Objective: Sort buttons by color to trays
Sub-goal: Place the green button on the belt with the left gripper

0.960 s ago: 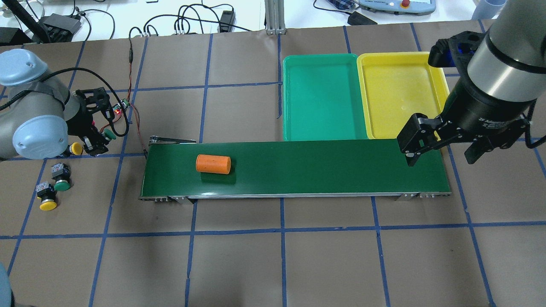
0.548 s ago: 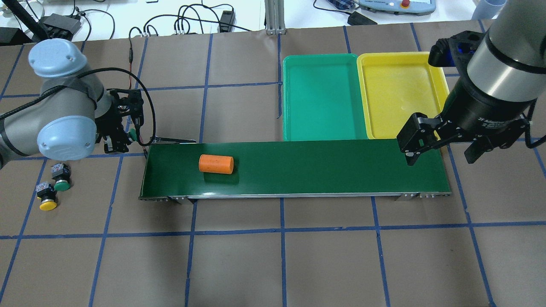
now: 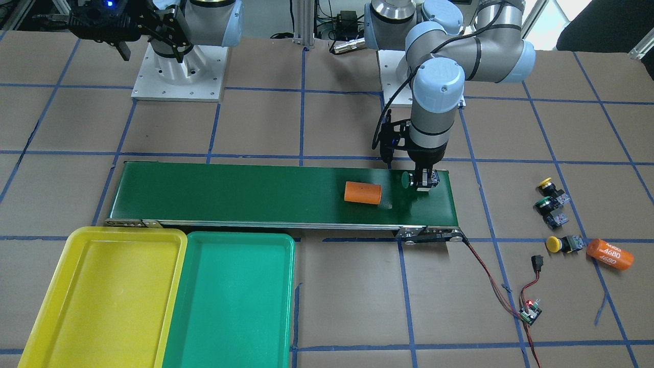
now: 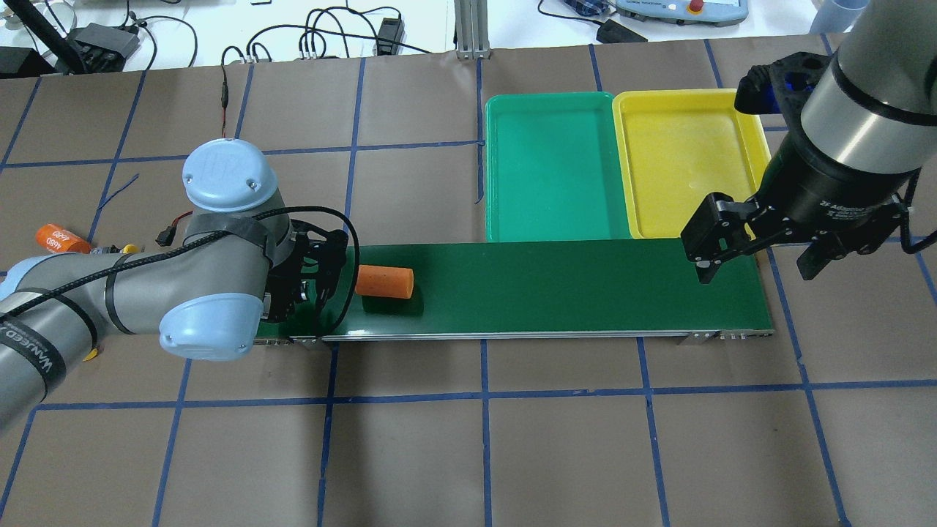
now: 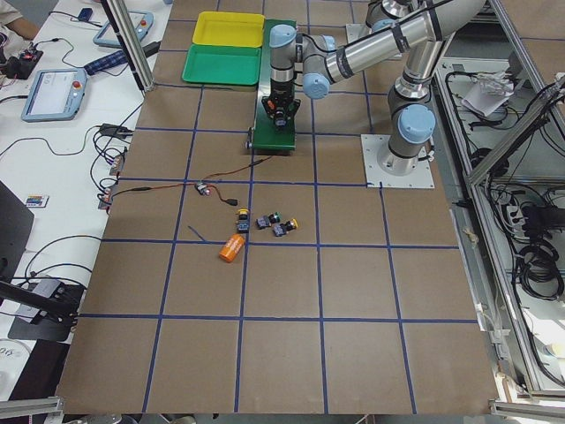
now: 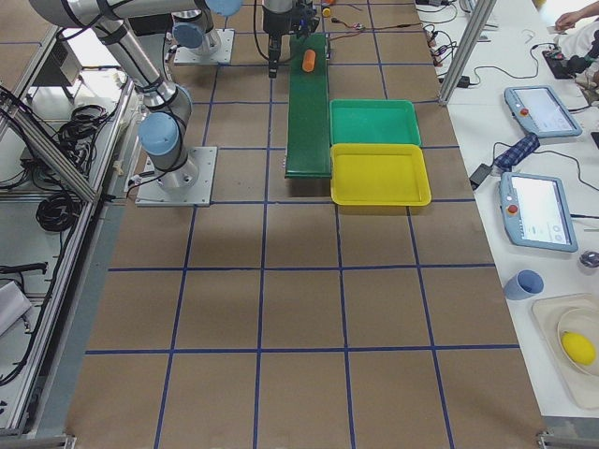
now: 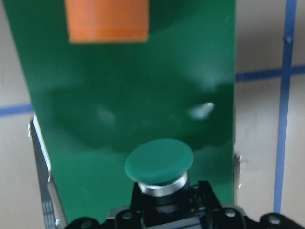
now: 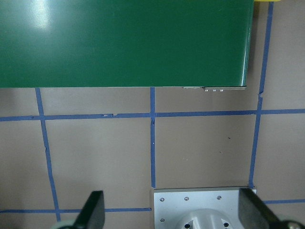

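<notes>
My left gripper [image 3: 424, 181] is shut on a green-capped button [image 3: 407, 180], held low over the left end of the dark green conveyor belt [image 4: 549, 285]. The left wrist view shows its cap [image 7: 158, 162] pointing along the belt. Two yellow-capped buttons [image 3: 545, 183] [image 3: 554, 244] and one green-capped button [image 3: 542, 205] lie on the table beyond that end of the belt. The green tray [image 4: 556, 168] and the yellow tray [image 4: 688, 161] stand side by side behind the belt's right half, both bare. My right gripper [image 4: 756, 267] is open and empty above the belt's right end.
An orange cylinder [image 4: 385, 282] lies on the belt just right of my left gripper. Another orange cylinder marked 4680 [image 3: 609, 254] lies by the loose buttons. A small circuit board [image 3: 531, 309] with red and black wires runs to the belt's end.
My left arm has swung right from the loose buttons to the belt's left end, carrying the green button. The orange cylinder has shifted right along the belt. The right arm has not moved.
</notes>
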Robot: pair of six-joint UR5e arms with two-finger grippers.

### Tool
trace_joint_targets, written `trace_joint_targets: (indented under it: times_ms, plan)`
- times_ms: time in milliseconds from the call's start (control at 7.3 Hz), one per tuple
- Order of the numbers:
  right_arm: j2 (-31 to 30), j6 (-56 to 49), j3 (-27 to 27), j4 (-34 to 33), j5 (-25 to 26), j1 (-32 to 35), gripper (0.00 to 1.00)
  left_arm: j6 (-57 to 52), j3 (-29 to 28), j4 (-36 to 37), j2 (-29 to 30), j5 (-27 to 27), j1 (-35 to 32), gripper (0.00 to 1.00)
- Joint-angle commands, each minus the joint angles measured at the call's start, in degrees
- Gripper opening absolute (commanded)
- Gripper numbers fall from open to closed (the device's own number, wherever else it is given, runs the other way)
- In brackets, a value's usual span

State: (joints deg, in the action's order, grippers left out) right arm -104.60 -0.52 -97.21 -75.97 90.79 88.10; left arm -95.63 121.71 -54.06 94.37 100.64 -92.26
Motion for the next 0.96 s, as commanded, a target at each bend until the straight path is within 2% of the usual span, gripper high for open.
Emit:
trace_joint_targets:
  times_ms: [0,274,411,822]
  plan:
    - [-0.1,2.9,-0.1,0.2,0.1,0.0,1.00,1.7,0.3,3.6,1.1,-0.2,0.1,0.76]
    - [-0.1,2.9,-0.1,-0.1,0.1,0.0,1.00,5.8,0.1,3.6,0.5,-0.2,0.4,0.88]
    - [-0.1,2.9,-0.1,-0.1,0.1,0.0,1.00,8.1,-0.2,3.8,-0.5,0.2,1.6,0.88]
    - [-0.3,3.0,-0.2,-0.1,0.1,0.0,1.00,4.6,-2.3,5.7,1.9,-1.5,19.2,0.91]
